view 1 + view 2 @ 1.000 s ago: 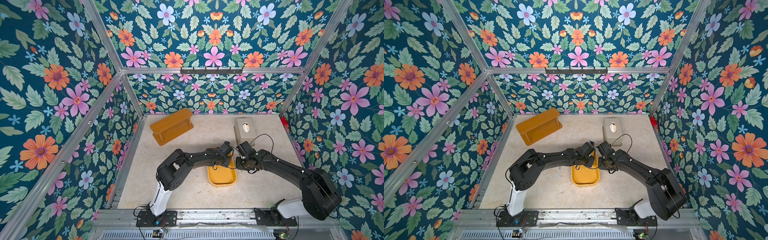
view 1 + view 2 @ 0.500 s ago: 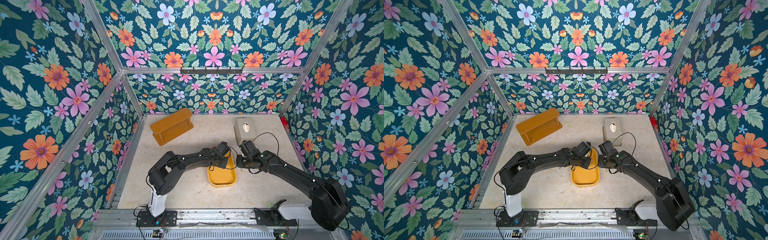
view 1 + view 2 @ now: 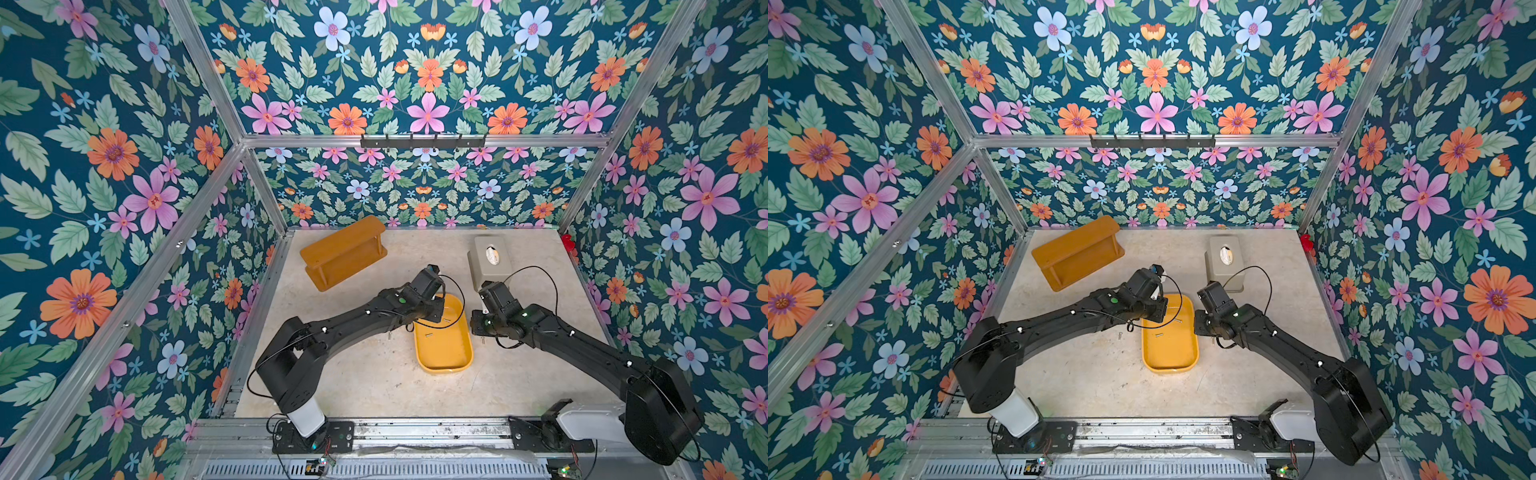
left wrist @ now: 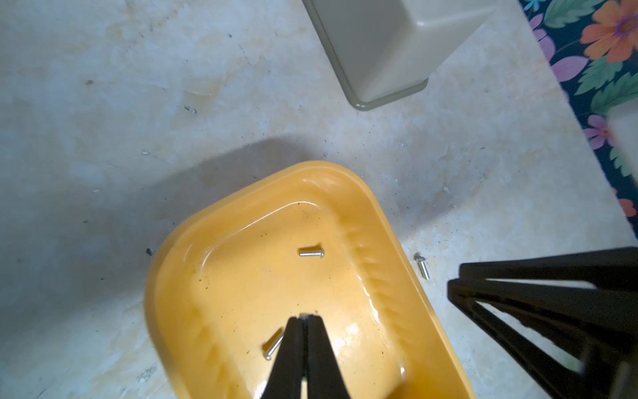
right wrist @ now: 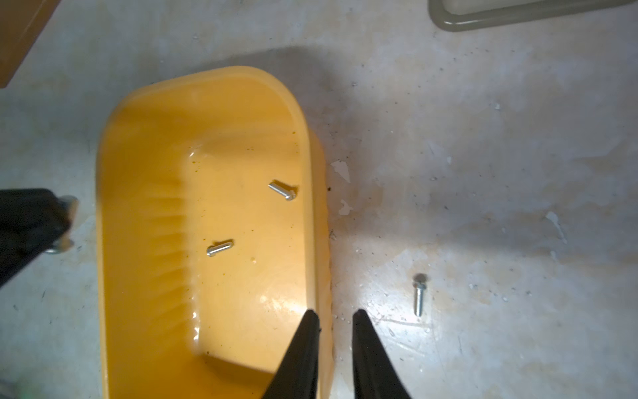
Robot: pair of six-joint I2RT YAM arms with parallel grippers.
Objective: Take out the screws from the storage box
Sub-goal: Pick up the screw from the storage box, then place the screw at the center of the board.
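Now the left gripper [image 4: 304,320], closed on a screw [image 4: 304,315], hangs over the storage box [image 4: 321,169], while the right gripper [image 5: 335,312] stands slightly apart over its side wall.

Left arm [image 3: 353,318] runs from its base at lower centre up-right to mid-frame, wrist tipped down. Left gripper [image 4: 303,319] sits bottom centre in the left wrist view, jaws pressed together, tiny screw [image 4: 304,315] pinched at the tips. Right arm [image 3: 582,345] comes from lower right up-left toward centre, elbow low. Right gripper [image 5: 335,315] points down, jaws a narrow gap apart.
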